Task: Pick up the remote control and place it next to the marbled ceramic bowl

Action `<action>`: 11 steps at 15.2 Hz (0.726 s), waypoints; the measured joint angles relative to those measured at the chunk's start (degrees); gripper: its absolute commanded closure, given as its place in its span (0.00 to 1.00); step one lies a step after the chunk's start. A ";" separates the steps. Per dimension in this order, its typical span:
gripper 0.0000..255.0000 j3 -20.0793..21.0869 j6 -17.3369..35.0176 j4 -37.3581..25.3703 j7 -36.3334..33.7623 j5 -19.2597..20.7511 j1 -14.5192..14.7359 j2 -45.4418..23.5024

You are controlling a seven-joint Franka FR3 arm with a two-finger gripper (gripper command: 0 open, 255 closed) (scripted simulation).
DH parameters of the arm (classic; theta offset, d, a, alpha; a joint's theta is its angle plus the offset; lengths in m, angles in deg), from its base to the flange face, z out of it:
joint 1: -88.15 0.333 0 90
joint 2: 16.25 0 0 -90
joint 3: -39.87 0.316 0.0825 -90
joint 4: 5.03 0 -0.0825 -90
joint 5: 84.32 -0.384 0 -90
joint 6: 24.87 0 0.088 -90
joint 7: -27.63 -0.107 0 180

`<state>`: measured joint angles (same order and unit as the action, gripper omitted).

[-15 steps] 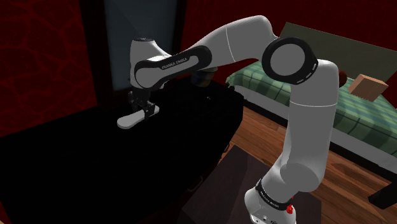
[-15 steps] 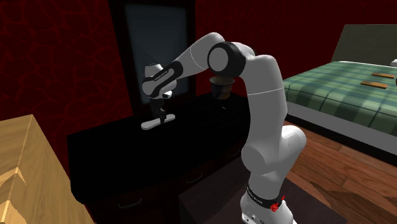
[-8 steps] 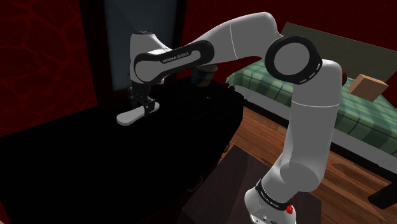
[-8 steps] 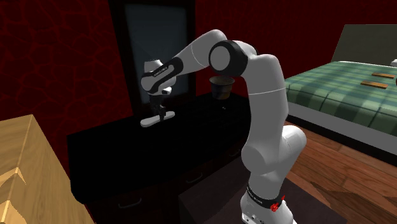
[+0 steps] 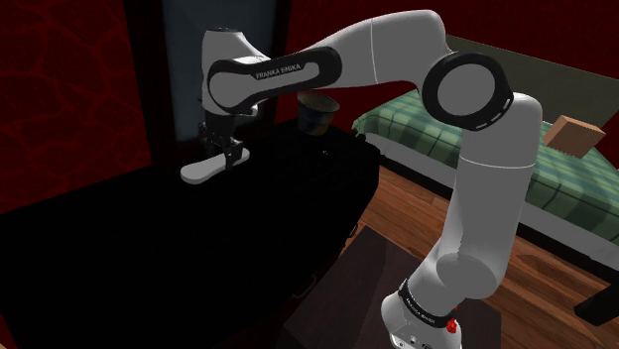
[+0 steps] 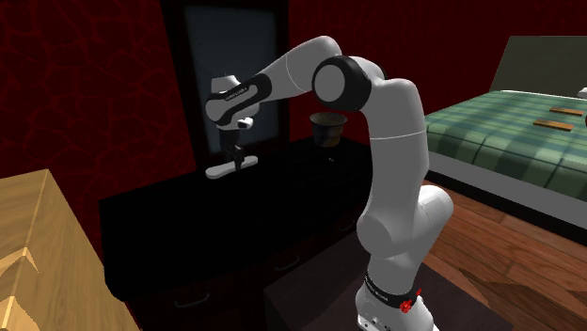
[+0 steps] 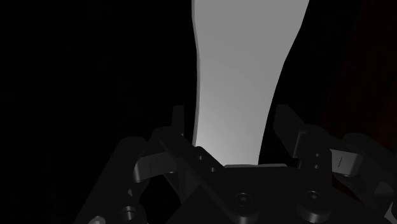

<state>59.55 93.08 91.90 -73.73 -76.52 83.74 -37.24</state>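
Bedroom w/ dark red walls, green plaid bed (image 6: 508,132), wood floor. Work surface = black dresser (image 5: 248,223) w/ a mirror (image 5: 184,69) behind it.

Gripper (image 5: 228,157) is pinched on the remote (image 5: 201,171), a plain white/grey slab. Wrist view shows fingers (image 7: 180,121) clasping the narrow end of it (image 7: 245,70), w/ the rest sticking out well past the tips. Looks lifted clear of the dresser top near the mirror, but the top is all black, so I can't confirm the gap.

Bowl (image 5: 317,112) is dark and sits on the dresser's far end, on the shoulder view's right, just under the forearm. It's well apart from the remote.

Risks from here, IMO:
- End grasp, not centred. Most of the remote's mass hangs off one side, so a fast swing could make it pivot or slip between the pads. It would then land skewed or drop.
- Bowl sits close under the forearm. Low transit could sweep link or remote into it and knock it off the dresser.
- Gripper reaches the bowl before the overhanging end does. Leave margin on approach, else it nudges the bowl.
- Black top gives poor height cue. Releasing too high = bounce; pushing down too far = jam.
- Bowl is near the dresser's end, so the drop spot needs to stay inboard.
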 measured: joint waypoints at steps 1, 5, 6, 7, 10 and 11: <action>1.00 0.06 -0.74 -0.55 0.01 -0.10 0.03 0.20; 1.00 0.21 -3.04 -1.78 0.40 -0.58 -0.16 1.33; 1.00 0.28 -3.80 -2.40 0.36 -0.65 -0.09 1.48; 1.00 0.29 -4.60 -3.01 0.55 -0.76 -0.16 1.68; 1.00 0.40 -6.82 -5.07 0.57 -0.90 -0.02 1.87; 1.00 0.46 -7.66 -5.66 0.56 -1.00 0.02 2.12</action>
<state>60.02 85.43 86.24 -73.17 -77.53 83.76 -35.12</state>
